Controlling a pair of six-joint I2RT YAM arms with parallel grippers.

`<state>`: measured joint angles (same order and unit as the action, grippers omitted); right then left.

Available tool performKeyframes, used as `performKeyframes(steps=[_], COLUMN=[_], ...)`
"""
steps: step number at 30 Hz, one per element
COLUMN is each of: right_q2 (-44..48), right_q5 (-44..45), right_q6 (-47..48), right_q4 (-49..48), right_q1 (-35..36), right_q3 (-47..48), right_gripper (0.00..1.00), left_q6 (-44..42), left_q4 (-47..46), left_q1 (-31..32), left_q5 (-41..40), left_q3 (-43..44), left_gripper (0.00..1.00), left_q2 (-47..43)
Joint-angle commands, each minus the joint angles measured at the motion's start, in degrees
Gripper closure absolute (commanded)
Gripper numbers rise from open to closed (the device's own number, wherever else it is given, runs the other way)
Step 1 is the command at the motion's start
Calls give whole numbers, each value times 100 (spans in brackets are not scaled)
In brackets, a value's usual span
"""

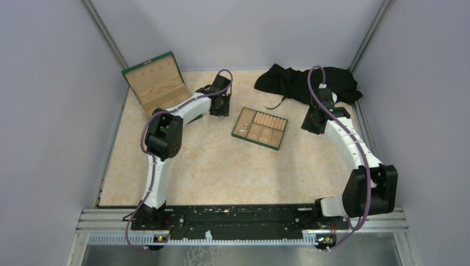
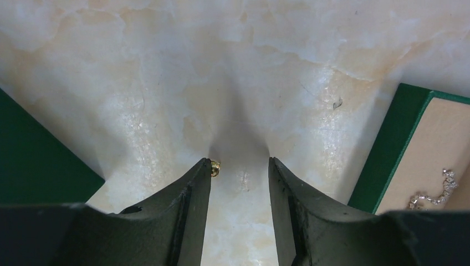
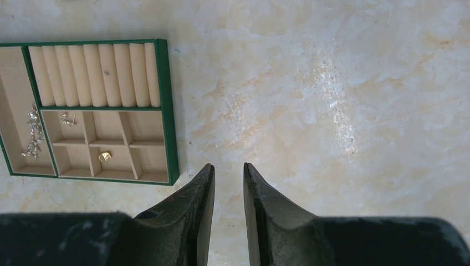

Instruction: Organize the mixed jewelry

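Hovering low near the tabletop's [image 1: 210, 166] far edge, the left gripper [image 2: 239, 163] is held part-open with a gold piece [image 2: 215, 166] touching one fingertip [image 2: 200, 174], likely for pickup, while other jewelry [image 3: 34, 133] is sorted in the tray [image 3: 166, 111] and the right gripper [image 3: 228, 169] is parked slightly open, empty.

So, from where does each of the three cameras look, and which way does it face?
Top external: above and behind the arms, facing down on the table; the left arm and right arm show, bases at the bottom.
Left wrist: on the left arm, facing down at the table; the left pincer shows, open, a tiny gold piece by one fingertip.
Right wrist: on the right arm, facing down at the table; the right pincer shows, open.
Shared: all three show the tray; both wrist views show the silvery chain in it.
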<state>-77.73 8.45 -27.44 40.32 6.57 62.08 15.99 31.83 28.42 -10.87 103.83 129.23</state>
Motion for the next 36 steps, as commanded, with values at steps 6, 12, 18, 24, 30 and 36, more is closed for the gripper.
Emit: performKeyframes(steps=[6,12,18,24,30,36], right_q2=[-117,-178,-226,-266,-290,-282], right_q5=[-88,-173,-253,-346,-429,-476], right_q6=[-7,-60,-112,-155,-176,-198], right_q4=[-106,-153,-215,-282,-343,-354], right_q1=[-42,-37,-41,-37,-39,-38], right_q3=[363,366,365,351,301,226], right_gripper=[74,74,74,74,74,74], left_q6=[98,15,-166,59,87,-206], left_q4=[-445,-654,-744,-654,-784,-710], left_q1=[-141,-140,-139,-124,-123,-138], left_q5=[37,74,438,770,505,312], left_q3=[-474,-787,-980,-1277,-1540,-1232], left_gripper=[51,57,69,75,71,56], left_q2=[-190,-436,-725,-1278,-1582,-1106])
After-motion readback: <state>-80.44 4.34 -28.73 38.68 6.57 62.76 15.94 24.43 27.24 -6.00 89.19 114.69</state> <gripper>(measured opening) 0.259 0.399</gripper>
